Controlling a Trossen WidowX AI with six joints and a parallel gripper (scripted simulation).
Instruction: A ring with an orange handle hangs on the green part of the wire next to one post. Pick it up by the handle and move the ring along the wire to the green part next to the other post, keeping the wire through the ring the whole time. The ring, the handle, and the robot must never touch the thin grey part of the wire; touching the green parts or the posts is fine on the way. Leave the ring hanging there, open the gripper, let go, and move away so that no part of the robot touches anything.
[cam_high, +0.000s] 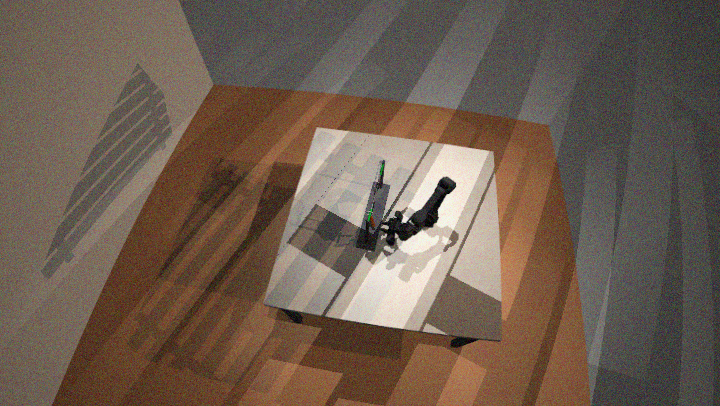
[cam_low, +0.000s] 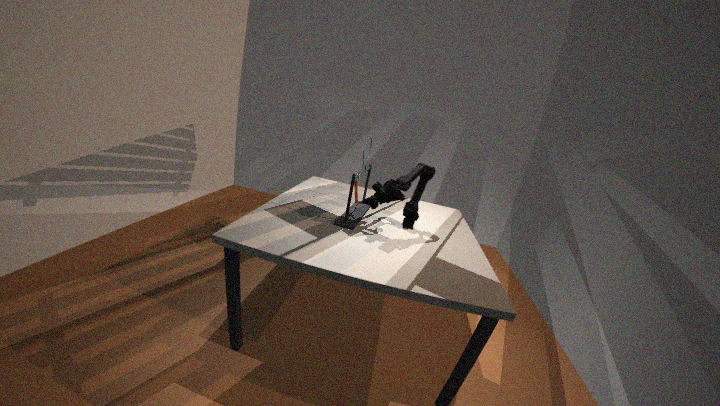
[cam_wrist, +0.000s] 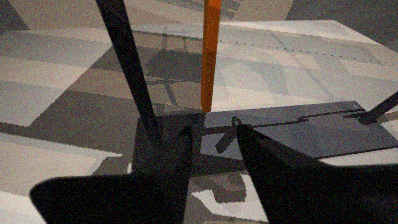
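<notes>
Overall, a wooden floor (cam_high: 226, 282) (cam_low: 312, 342) spreads under the pale counter (cam_high: 378, 307) (cam_low: 352, 267) (cam_wrist: 50, 50), which is crossed by hard shadows and bright bands. On it stands the black arm (cam_high: 428, 211) (cam_low: 415, 191), its lower part rising with a slight lean to a high, sharply bent elbow, then reaching forward and down to a bulky wrist beside the wire stand. The stand's flat board (cam_high: 383, 201) (cam_low: 358, 210) (cam_wrist: 300, 132) carries a near post (cam_low: 349, 196) (cam_wrist: 131, 65) and a far post (cam_high: 380, 179) (cam_low: 367, 184) (cam_wrist: 385, 107); from the wrist both are cut off by the picture's edge. At the arm's end, the tool (cam_high: 384, 226) (cam_low: 369, 201) (cam_wrist: 214, 131) is partly open and grips nothing, with a modest gap between its dark, pointed fingers. Just beyond the tips, the orange handle (cam_high: 372, 221) (cam_low: 356, 191) (cam_wrist: 210, 60) hangs nearly upright beside the near post, its upper end cut off in the wrist view. Above it is a green part (cam_high: 369, 214) (cam_low: 356, 176) of the wire, near that same post. The ring is too small and grainy to make out, and the thin wire (cam_low: 364, 158) fades against the grey wall.
</notes>
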